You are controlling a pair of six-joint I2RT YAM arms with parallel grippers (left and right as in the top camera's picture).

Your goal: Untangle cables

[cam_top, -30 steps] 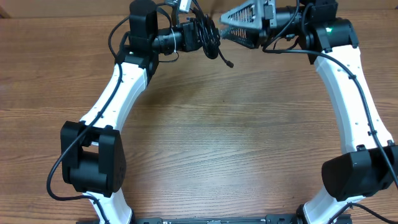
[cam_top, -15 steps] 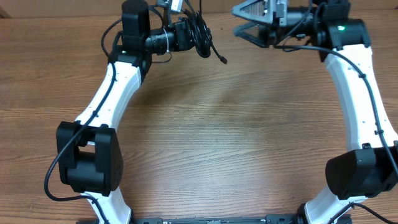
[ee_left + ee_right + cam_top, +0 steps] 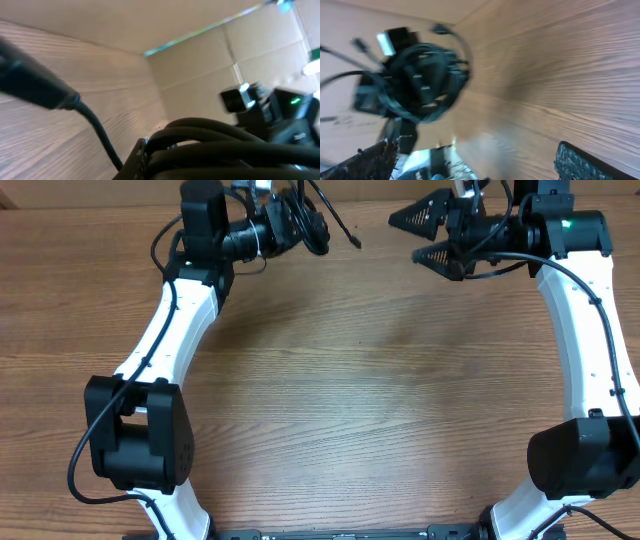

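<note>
The cables (image 3: 308,222) are a black coil with loose plug ends, held above the far edge of the table by my left gripper (image 3: 292,226), which is shut on the bundle. In the left wrist view the cables (image 3: 215,150) fill the bottom, pressed against one fingertip (image 3: 138,159), and a plug end (image 3: 35,86) trails to the left. My right gripper (image 3: 422,236) hangs open to the right of the coil, apart from it. In the right wrist view the cables (image 3: 420,82) float ahead, and nothing lies between the wide-spread fingers (image 3: 587,165).
The wooden table (image 3: 340,380) stretches beneath both arms. A cardboard wall (image 3: 200,55) stands behind the far edge. The white arm links run down both sides to their black bases (image 3: 140,440) near the front edge.
The left gripper has carried the cable coil left and toward the far edge. The right gripper has drawn away to the right and opened fully, so the gap between the two has widened.
</note>
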